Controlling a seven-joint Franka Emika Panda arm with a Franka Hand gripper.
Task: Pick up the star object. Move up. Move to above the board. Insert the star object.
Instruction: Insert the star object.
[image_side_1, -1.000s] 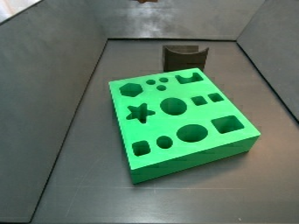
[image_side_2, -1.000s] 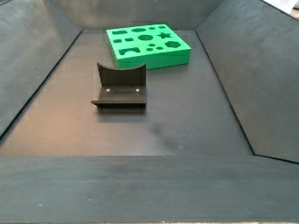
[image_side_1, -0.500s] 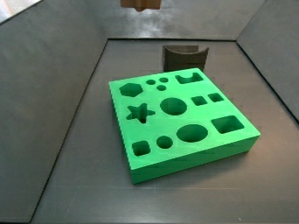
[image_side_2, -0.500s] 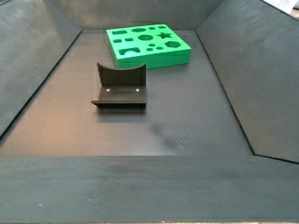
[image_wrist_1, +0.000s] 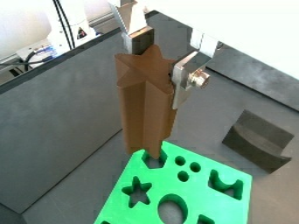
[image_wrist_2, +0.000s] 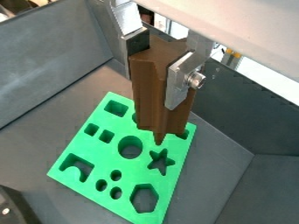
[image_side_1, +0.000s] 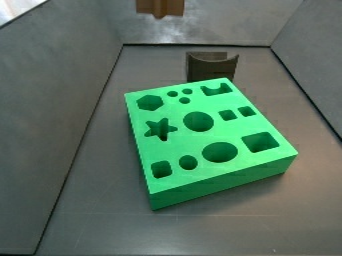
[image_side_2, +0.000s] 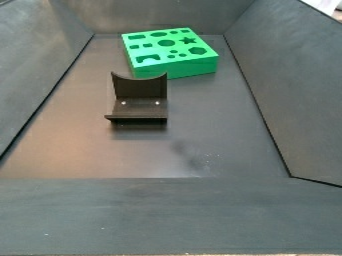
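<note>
My gripper (image_wrist_1: 160, 66) is shut on the star object (image_wrist_1: 142, 105), a tall brown wooden peg with a star-shaped section, held upright between the silver fingers (image_wrist_1: 184, 77). Both wrist views show it hanging high above the bright green board (image_wrist_1: 201, 199); the peg (image_wrist_2: 156, 92) hangs over the board (image_wrist_2: 96, 156) near its star cut-out (image_wrist_2: 162, 159). In a side view only the peg's lower end (image_side_1: 160, 7) shows at the top edge, far above the board (image_side_1: 261, 160) and its star cut-out (image_side_1: 159, 128). The gripper is out of view in the side view showing the board (image_side_2: 201, 62) at the back.
A dark grey curved block (image_side_1: 211, 64) stands on the floor behind the board; it also shows in a side view (image_side_2: 136, 98) and a wrist view (image_wrist_1: 260, 136). Dark sloping walls enclose the bin floor (image_side_2: 174, 150).
The peg's lower end has come further into the side view at the top edge. The board and the dark block have not moved.
</note>
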